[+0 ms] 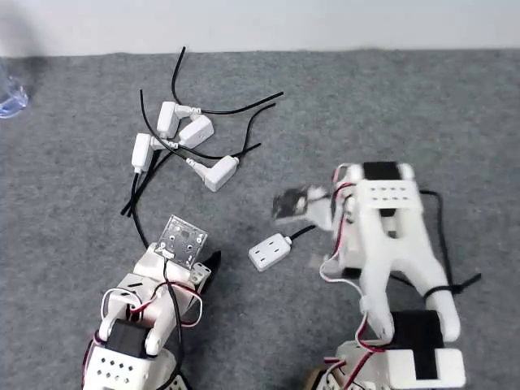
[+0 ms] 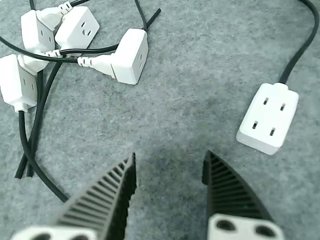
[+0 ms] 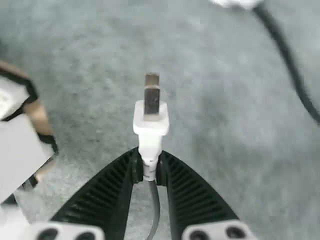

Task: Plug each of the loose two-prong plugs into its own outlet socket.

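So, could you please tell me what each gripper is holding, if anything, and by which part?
The right gripper holds a two-prong plug by its narrow rear neck; the left gripper is open and empty.

The high camera hangs well above the grey felt-like table top (image 1: 422, 114) and looks steeply down, with a pale wall strip (image 1: 325, 24) at the far side. The left wrist camera sits close over the surface and faces forward and down past the left gripper (image 2: 170, 180). It shares with the high view the white four-slot outlet block (image 2: 268, 117) and the tangle of white connectors on black cords (image 2: 75, 45). The right wrist camera looks along the right gripper (image 3: 150, 167), very near a white two-prong plug (image 3: 150, 120).
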You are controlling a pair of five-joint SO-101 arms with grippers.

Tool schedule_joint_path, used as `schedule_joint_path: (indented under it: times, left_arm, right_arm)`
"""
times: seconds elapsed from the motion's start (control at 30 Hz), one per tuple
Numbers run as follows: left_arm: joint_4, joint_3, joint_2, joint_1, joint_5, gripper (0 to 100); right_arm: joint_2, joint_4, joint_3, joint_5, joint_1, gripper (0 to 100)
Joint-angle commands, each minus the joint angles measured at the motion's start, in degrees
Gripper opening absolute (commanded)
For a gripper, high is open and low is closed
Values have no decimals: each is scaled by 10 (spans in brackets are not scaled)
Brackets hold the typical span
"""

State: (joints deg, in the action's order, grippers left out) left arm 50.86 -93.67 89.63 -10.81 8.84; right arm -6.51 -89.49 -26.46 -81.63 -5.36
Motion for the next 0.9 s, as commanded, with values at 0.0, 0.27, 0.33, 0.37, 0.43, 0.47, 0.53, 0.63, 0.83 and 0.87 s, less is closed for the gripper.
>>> schedule_joint_path:
  times: [0.0,0.27,0.33,0.37,0.43,0.47,0.53,0.63,0.83,0.87]
  left_arm:
    - [-17,1,5,-4,-2,206]
    - [-37,-6,5,-6,-2,206]
    - [-37,-7,5,-15,-2,206]
    - [-36,-7,5,-17,-2,206]
    - [-36,-7,5,-17,-2,206]
    - [-36,-7,5,-17,-2,206]
    - [-36,-7,5,-18,-2,206]
    - [-36,-7,5,-18,-2,206]
    - [-34,-8,5,-18,-2,206]
    - [-34,-8,5,-18,-2,206]
  right_arm:
    - [-22,3,-15,-33,-15,13]
    - [-25,68,-43,47,-16,271]
    - [-28,71,-40,52,-17,348]
    - [-28,68,-34,52,-17,369]
    - [-29,63,-24,52,-17,376]
    - [-29,54,-18,52,-18,376]
    - [-29,24,-19,52,-29,376]
    - [-23,7,-46,52,-52,375]
    - [-24,145,-148,55,-70,375]
    - [-23,171,-157,55,-68,375]
